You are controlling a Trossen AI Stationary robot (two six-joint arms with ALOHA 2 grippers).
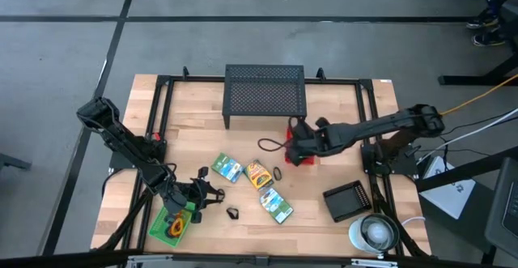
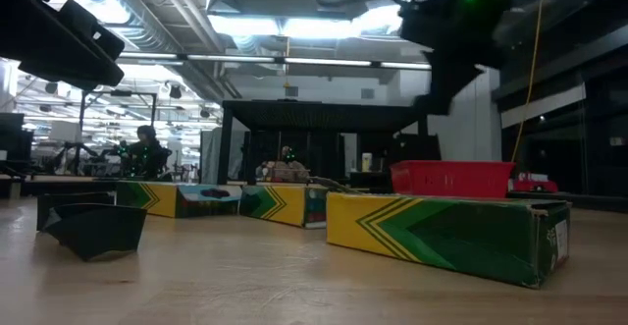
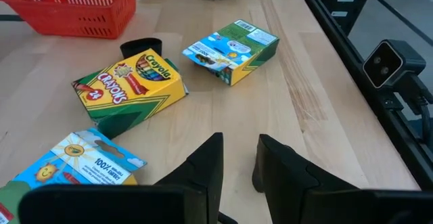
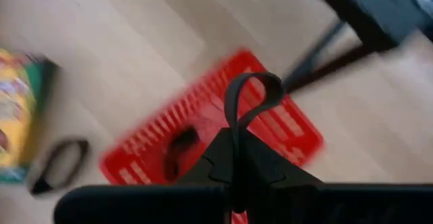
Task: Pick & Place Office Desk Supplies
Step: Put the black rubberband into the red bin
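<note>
My right gripper [image 4: 237,139] hangs above the red basket [image 4: 284,126], shut on a thin black loop [image 4: 254,88]. A dark item [image 4: 179,146] lies inside the basket. Another black loop [image 4: 61,163] lies on the table beside it. Three crayon packets [image 1: 227,168], [image 1: 259,174], [image 1: 277,205] lie flat mid-table, and a small black clip [image 1: 232,213] lies near them. My left gripper [image 3: 237,166] stands nearly shut near the table's front left, with only bare wood between its fingers, short of the packets [image 3: 132,85]. My right gripper pinches the black loop's lower end [image 4: 235,126] between its two shut fingers. The fingers slant downward from above. The rest of the loop stands out beyond the fingertips as an open bow, lifted clear over the red basket.
A black mesh stand [image 1: 265,94] sits at the far middle. A green tray [image 1: 174,223] with coloured loops lies front left. A black square tray [image 1: 348,201] and a round white object [image 1: 372,233] sit front right. Black frame rails [image 1: 368,130] run along the table's sides.
</note>
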